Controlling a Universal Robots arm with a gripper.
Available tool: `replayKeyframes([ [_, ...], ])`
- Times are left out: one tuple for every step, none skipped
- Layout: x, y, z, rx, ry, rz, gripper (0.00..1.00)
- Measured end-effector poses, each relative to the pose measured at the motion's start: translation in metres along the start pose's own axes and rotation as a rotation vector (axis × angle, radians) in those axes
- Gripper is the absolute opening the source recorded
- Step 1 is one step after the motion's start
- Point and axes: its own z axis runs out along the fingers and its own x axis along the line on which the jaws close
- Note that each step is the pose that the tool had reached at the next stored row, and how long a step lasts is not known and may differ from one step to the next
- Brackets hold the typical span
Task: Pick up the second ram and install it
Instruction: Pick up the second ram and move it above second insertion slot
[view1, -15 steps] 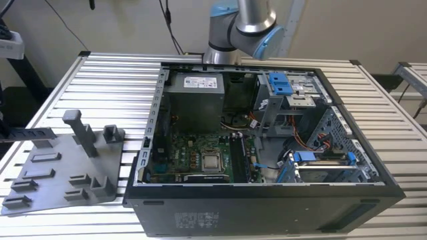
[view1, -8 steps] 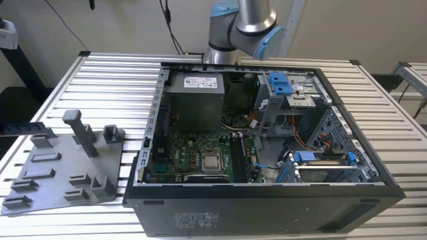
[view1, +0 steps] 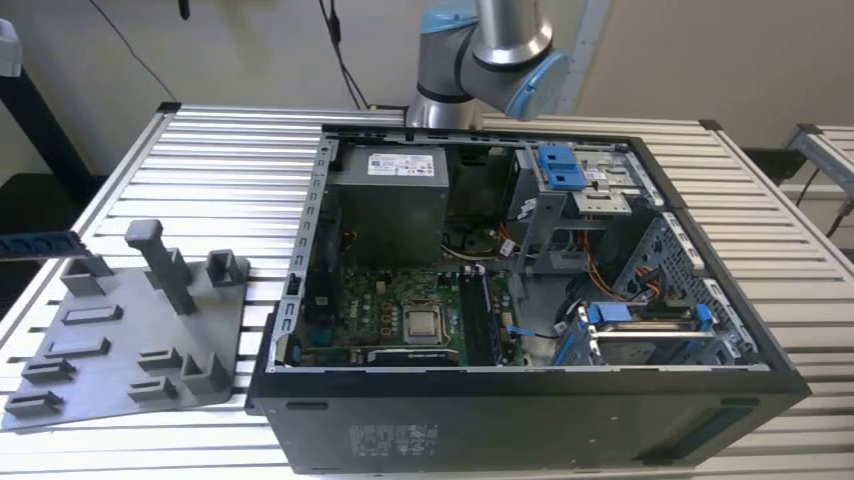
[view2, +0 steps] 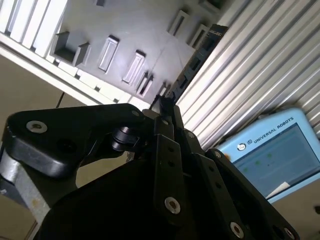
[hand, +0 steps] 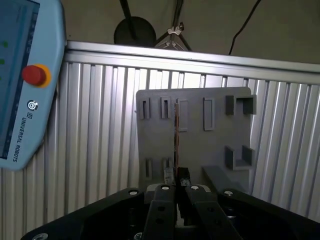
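The second ram (hand: 176, 135) is a thin dark stick seen edge-on in the first wrist view. It juts straight out from my gripper (hand: 176, 175), whose fingers are shut on its near end. In the second wrist view the ram (view2: 197, 57) reaches out diagonally from the gripper (view2: 165, 102). It hangs over the grey plastic tray (hand: 200, 145) with its rectangular slots, apart from the tray's surface. In the exterior view the tray (view1: 120, 350) lies on the slatted table at the exterior view's left.
An open computer case (view1: 534, 420) lies on the table at the exterior view's right, with its motherboard (view1: 400, 310) exposed. The arm's base (view1: 481, 60) rises behind it. A teach pendant (hand: 25, 100) rests on the slats beside the tray. The tray carries upright posts (view1: 160, 260).
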Motion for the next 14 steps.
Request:
replayKeyframes([
  [-0.0001, 0.0000, -0.0016, 0.0001, -0.0001, 0.000, 0.14],
  [-0.0001, 0.0000, -0.0033, 0.0000, 0.0000, 0.000, 0.14],
  [-0.0001, -0.0001, -0.0047, 0.0001, -0.0001, 0.000, 0.14],
  [-0.0001, -0.0001, -0.0059, 0.0001, -0.0001, 0.000, 0.14],
  [-0.0002, -0.0001, -0.0074, 0.0000, 0.0000, 0.001, 0.14],
  [-0.0002, -0.0001, -0.0091, 0.0000, 0.0000, 0.001, 0.14],
  [-0.0002, -0.0001, -0.0106, 0.0001, -0.0001, 0.002, 0.14],
  [-0.0003, -0.0001, -0.0122, 0.0000, 0.0000, 0.003, 0.14],
  [-0.0003, -0.0002, -0.0140, 0.0000, 0.0001, 0.004, 0.14],
  [-0.0003, -0.0002, -0.0158, 0.0001, 0.0000, 0.005, 0.14],
  [-0.0004, -0.0002, -0.0177, 0.0002, 0.0000, 0.006, 0.14],
  [-0.0004, -0.0003, -0.0201, 0.0001, 0.0001, 0.006, 0.14],
  [-0.0005, -0.0003, -0.0222, 0.0001, 0.0000, 0.007, 0.14],
  [-0.0005, -0.0003, -0.0242, 0.0002, 0.0000, 0.007, 0.14],
])
